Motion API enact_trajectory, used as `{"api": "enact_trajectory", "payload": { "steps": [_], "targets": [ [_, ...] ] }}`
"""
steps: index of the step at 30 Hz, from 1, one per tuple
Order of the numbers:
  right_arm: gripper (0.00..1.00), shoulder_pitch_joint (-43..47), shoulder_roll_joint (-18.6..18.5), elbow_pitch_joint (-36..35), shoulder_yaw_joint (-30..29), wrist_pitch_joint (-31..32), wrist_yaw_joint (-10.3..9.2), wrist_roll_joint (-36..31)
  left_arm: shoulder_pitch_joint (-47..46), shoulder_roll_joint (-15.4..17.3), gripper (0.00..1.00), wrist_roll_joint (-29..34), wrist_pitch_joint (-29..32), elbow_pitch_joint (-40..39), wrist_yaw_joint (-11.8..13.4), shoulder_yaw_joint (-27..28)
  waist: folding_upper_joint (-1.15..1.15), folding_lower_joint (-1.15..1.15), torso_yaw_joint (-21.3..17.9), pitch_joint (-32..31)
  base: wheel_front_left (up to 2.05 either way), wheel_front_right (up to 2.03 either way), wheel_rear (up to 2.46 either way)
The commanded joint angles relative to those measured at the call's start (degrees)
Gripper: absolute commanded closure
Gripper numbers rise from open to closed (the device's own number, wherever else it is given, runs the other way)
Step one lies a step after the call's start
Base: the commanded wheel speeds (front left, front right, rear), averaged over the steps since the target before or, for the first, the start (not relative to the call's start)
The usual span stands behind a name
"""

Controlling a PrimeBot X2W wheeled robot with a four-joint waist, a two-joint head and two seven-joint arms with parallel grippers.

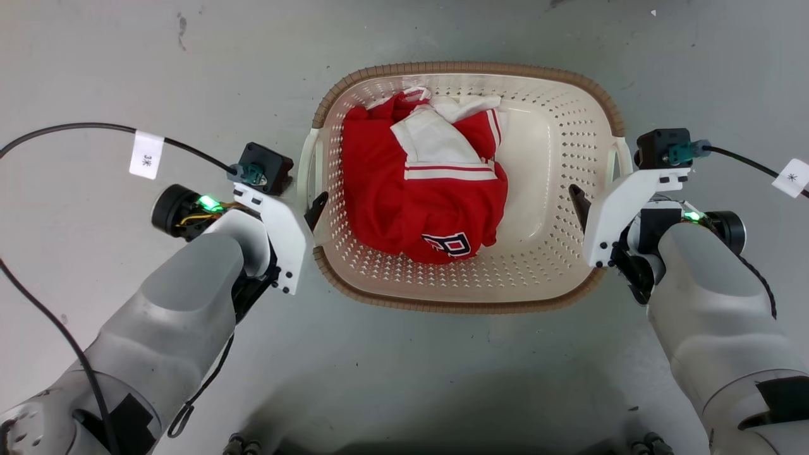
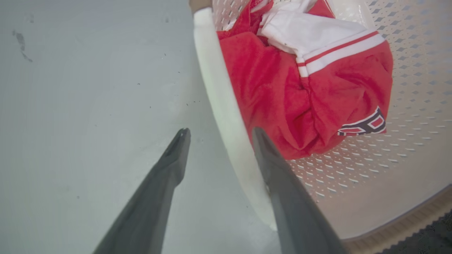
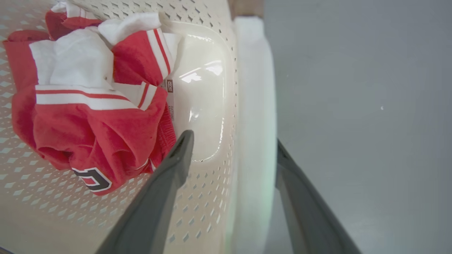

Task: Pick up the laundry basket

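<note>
The laundry basket's [image 1: 468,304] side handles [image 2: 212,70] are straddled by the left pincer [image 2: 219,132] and right pincer [image 3: 233,137]. Both are parted, nothing clamped yet.

R claw [image 3: 232,141] spread wide, straddling laundry basket [image 3: 208,201] handle [image 3: 256,88]; red-white garment [image 3: 88,134] inside.

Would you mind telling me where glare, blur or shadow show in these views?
Head view: sharp, with soft shadow on the floor below the laundry basket. Left wrist view: its near handle is blurred. Right wrist view: glare on the basket's smooth bottom.
</note>
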Motion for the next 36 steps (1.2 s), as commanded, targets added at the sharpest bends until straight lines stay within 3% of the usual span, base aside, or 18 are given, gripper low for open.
{"api": "enact_trajectory", "payload": {
  "steps": [1, 2, 3, 11, 19, 27, 36],
  "targets": [
    [0.55, -0.4, 0.0, 0.1, -0.1, 0.5, -0.02, 1.0, -1.0, -0.1, 1.0, -1.0, 0.2, 0.0, 0.0, -0.5, 0.0, 0.0, 0.2, 0.1, 0.0, 0.0, 0.0],
    [0.9, -0.2, 0.0, 0.1, 0.2, 0.5, -0.02, 1.0, -1.1, 0.0, 1.0, -1.5, 0.1, -0.1, 0.1, -1.2, 0.0, 0.0, 0.2, 0.1, 0.0, 0.0, 0.0],
    [1.0, -0.1, 0.0, 0.2, 0.5, 0.8, -0.02, 0.7, -1.2, 0.2, 1.0, -2.1, 0.0, 0.0, 0.1, -1.7, 0.0, 0.0, 0.2, 0.2, 0.0, 0.0, 0.0],
    [1.0, 0.1, -0.1, 0.1, 0.2, 0.3, -0.01, -0.7, -1.7, 1.0, 1.0, -6.2, -0.3, -0.6, 0.1, -5.6, 0.0, 0.0, 0.2, -0.2, 0.0, 0.0, 0.0],
    [1.0, -0.4, -0.1, 0.1, -0.3, 2.2, -0.01, -4.9, -0.1, 1.7, 1.0, -9.2, 2.3, -3.0, 0.0, -8.2, 0.0, 0.0, 0.1, -4.4, 0.0, 0.0, 0.0],
    [1.0, 1.0, 0.0, 0.1, -0.3, 10.9, -0.01, -10.5, 3.5, 3.8, 1.0, -12.0, 11.0, -9.7, -0.1, -9.3, 0.0, 0.0, 0.4, -13.1, 0.0, 0.0, 0.0],
    [1.0, 4.2, 0.0, 0.1, 4.6, 23.5, -0.01, -6.2, 6.7, 7.0, 1.0, -16.9, 24.9, -17.5, -0.2, -9.4, 0.0, 0.0, 0.6, -25.8, 0.0, 0.0, 0.0]
  ]
}}
